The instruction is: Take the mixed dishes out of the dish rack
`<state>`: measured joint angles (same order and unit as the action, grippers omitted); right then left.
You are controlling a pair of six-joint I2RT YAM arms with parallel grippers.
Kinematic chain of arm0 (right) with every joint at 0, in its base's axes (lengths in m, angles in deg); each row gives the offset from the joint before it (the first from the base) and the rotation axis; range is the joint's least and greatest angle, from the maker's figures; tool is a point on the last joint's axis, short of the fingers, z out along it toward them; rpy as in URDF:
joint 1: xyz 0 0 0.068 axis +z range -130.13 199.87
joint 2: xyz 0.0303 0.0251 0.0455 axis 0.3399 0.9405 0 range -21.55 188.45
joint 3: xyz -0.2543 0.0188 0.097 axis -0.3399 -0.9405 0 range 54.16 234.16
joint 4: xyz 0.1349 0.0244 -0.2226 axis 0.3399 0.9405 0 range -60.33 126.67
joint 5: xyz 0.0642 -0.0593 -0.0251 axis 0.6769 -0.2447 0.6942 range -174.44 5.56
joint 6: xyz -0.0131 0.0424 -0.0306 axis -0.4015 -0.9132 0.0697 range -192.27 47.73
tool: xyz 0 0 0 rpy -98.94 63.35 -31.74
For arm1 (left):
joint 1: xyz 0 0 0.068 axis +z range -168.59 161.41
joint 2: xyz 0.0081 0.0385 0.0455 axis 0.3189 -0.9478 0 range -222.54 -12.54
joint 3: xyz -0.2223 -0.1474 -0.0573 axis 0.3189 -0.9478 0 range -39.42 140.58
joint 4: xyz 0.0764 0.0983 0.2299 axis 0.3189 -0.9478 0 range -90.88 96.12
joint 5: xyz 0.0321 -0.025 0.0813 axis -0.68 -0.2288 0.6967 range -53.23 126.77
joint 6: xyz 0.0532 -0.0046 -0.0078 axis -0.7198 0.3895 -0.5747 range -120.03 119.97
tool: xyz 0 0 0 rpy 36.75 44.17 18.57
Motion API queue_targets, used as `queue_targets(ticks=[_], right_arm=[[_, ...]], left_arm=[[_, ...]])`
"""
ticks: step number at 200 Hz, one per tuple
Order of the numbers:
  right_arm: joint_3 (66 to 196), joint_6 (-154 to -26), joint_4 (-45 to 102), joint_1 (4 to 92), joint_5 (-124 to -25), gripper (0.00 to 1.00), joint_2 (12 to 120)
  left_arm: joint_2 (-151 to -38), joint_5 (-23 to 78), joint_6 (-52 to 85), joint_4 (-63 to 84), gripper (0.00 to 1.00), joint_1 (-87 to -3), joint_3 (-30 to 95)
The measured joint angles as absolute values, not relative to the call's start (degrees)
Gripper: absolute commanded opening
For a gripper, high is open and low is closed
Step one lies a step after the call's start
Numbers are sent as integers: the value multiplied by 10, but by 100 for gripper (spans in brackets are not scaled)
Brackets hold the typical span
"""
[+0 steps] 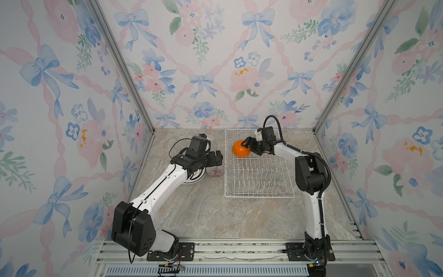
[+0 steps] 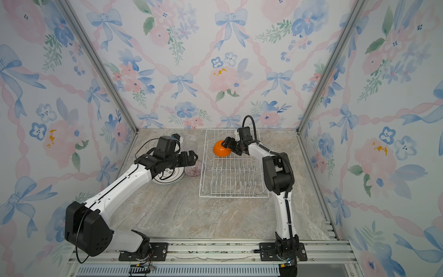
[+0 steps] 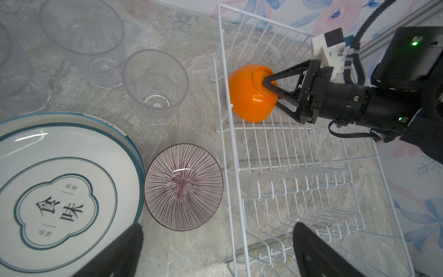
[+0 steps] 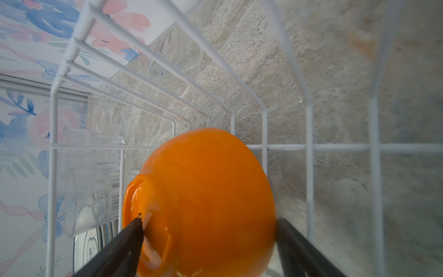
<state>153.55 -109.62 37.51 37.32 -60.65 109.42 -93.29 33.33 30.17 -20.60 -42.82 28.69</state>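
The orange bowl [image 1: 239, 148] [image 2: 220, 149] [image 3: 249, 96] [image 4: 203, 191] lies tipped on its side in the far left corner of the white wire dish rack [image 1: 259, 195] [image 2: 232, 196] [image 3: 223, 72] [image 4: 309, 120]. My right gripper [image 1: 248, 144] [image 2: 227, 145] [image 3: 269, 90] [image 4: 211, 221] is shut on it, one finger in the foot ring and the other against the outer wall. The rest of the rack holds no dishes. My left gripper [image 1: 215, 157] [image 2: 191, 157] [image 3: 218, 230] hangs open and holds nothing, above the rack's left wall and the table beside it.
Left of the rack stand a stack of white plates [image 1: 194, 181] [image 2: 167, 179] [image 3: 60, 167], a small ribbed bowl [image 1: 215, 171] [image 2: 194, 169] [image 3: 183, 187] and clear tumblers [image 2: 190, 145] [image 3: 155, 84] [image 4: 91, 172]. The back wall rises close behind the rack.
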Motion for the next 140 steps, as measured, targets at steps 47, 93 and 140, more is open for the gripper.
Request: queue_targets(ticks=[47, 93, 140], right_arm=[[1519, -1121, 339, 371, -594, 88, 1096], [1510, -1142, 316, 367, -585, 80, 1097], [1492, -1164, 278, 353, -563, 68, 1097]], left_arm=[[-933, 333, 303, -206, 98, -428, 287], [-933, 333, 307, -206, 98, -428, 287], [-933, 333, 308, -206, 98, -428, 287]])
